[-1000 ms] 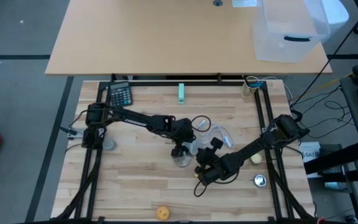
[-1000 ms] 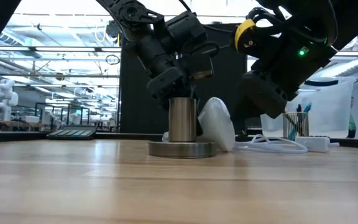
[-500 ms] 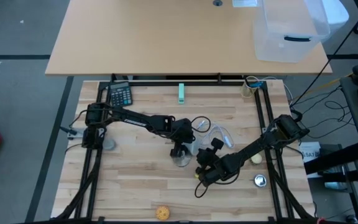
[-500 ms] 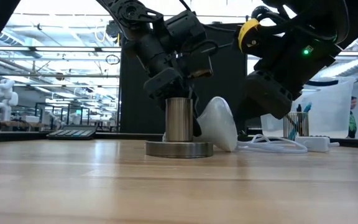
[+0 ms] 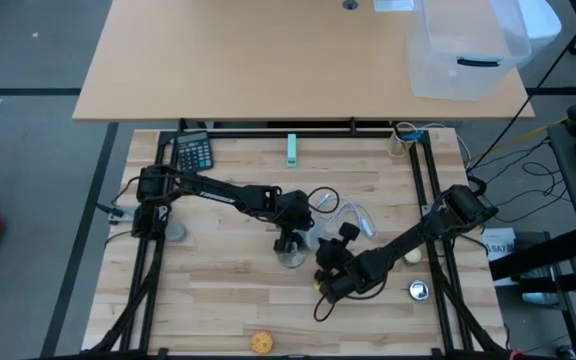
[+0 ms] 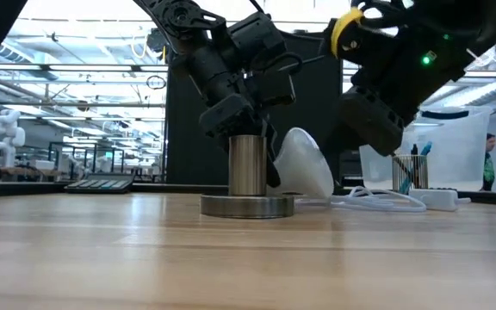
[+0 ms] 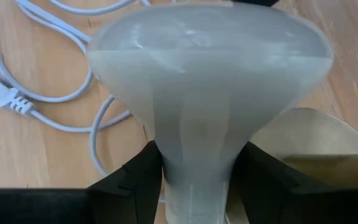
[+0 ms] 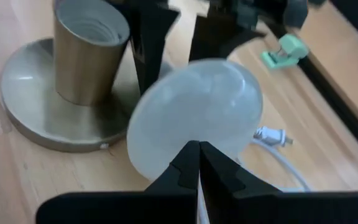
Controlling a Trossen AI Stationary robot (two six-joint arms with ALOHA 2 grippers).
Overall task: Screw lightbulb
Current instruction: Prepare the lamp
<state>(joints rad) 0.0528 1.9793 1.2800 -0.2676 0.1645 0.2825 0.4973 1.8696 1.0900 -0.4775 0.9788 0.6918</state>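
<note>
Centrally on the desk (image 5: 218, 300) the lightbulb (image 6: 304, 168) lies tilted beside the brass socket (image 6: 248, 164), which stands upright on its round base (image 6: 248, 206). The bulb's long axis slants: its narrow screw end points toward the socket and up into the left gripper (image 7: 194, 186), while its frosted globe points away, low toward the desk and the right arm. The left gripper's jaws pinch the bulb's neck, one dark finger on each side of it in the left wrist view. The right gripper (image 8: 194, 162) sits just beyond the globe, jaws pressed together, with their tips near or against the glass; contact cannot be told.

Room is tight on the far side of the socket, where a white power cord (image 5: 353, 215) loops close to the bulb. The near part of the desk in front of the socket base is bare wood, apart from a small yellowish ball (image 5: 260, 342) near the front edge. A calculator (image 5: 193, 152) lies at the far left corner, a green clip (image 5: 292, 149) by the far edge, and a metal cap (image 5: 418, 290) toward the right rail.
</note>
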